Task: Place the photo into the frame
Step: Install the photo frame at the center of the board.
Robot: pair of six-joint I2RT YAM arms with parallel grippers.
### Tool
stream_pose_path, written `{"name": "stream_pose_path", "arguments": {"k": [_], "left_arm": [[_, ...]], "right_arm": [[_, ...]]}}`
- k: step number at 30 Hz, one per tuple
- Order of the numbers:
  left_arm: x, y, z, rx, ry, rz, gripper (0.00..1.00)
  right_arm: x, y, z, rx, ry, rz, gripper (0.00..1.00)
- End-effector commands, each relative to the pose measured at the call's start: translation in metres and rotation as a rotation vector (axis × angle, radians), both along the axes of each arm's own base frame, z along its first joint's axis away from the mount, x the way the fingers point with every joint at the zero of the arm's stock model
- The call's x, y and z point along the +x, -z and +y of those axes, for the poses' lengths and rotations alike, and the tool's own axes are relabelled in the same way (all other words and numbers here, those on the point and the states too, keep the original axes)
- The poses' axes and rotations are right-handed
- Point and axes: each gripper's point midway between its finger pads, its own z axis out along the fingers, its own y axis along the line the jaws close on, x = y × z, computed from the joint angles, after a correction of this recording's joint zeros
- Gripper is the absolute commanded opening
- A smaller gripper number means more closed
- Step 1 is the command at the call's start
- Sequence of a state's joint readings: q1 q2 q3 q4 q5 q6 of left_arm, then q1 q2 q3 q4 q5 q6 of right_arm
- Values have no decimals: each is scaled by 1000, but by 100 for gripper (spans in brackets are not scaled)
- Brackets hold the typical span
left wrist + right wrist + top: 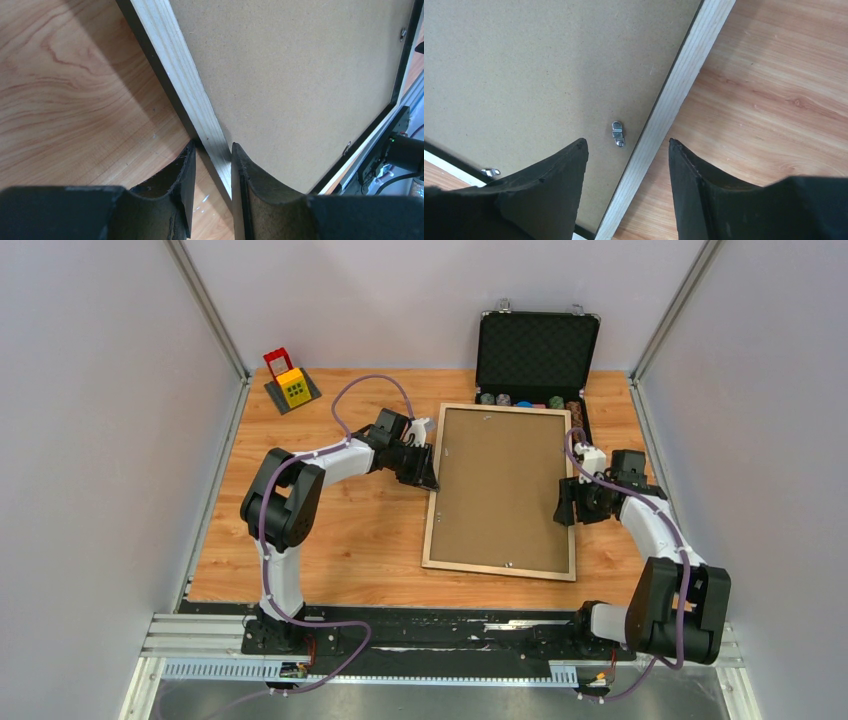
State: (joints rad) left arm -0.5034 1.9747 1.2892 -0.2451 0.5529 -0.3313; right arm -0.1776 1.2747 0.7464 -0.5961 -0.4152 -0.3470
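I am pinching the frame [498, 569] with my left gripper [212, 150], its fingers pressed on either side of the left rail. My right gripper [627, 142] is standing apart, straddling the right rail without touching it. The frame is lying flat on the table [330, 530], pale side up, with the brown board [505, 485] sitting inside it. I am not seeing the photo in any view, so I cannot tell whether it is under the board or somewhere else.

The first risk is closing up or lifting a frame that has no photo in it.

I am gripping near the middle of a long, thin rail. If I lift from there alone, the frame is likely to twist or swing, and the board could drop out. A small metal clip [617, 134] is sitting by the right rail, and I cannot tell whether it is locking the board.

My right inner finger is hovering over the board close to that clip. If I close carelessly, the finger may catch the clip or press on the board instead of seating on the rail.

If the two sides rise unevenly, the frame may rack or slip from my narrow pinch.
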Motion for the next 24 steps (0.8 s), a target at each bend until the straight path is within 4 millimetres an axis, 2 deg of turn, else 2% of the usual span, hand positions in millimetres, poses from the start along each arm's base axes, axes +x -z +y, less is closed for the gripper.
{"name": "stream_pose_path", "arguments": {"k": [1,24], "left_arm": [[-5,-19,-10,-34,45,-33,0],[-5,-19,-10,-34,46,-30,0]], "right_arm": [[5,-2,5,9,-34,-18,58],[11,12,3,-45,-34,5,52]]}}
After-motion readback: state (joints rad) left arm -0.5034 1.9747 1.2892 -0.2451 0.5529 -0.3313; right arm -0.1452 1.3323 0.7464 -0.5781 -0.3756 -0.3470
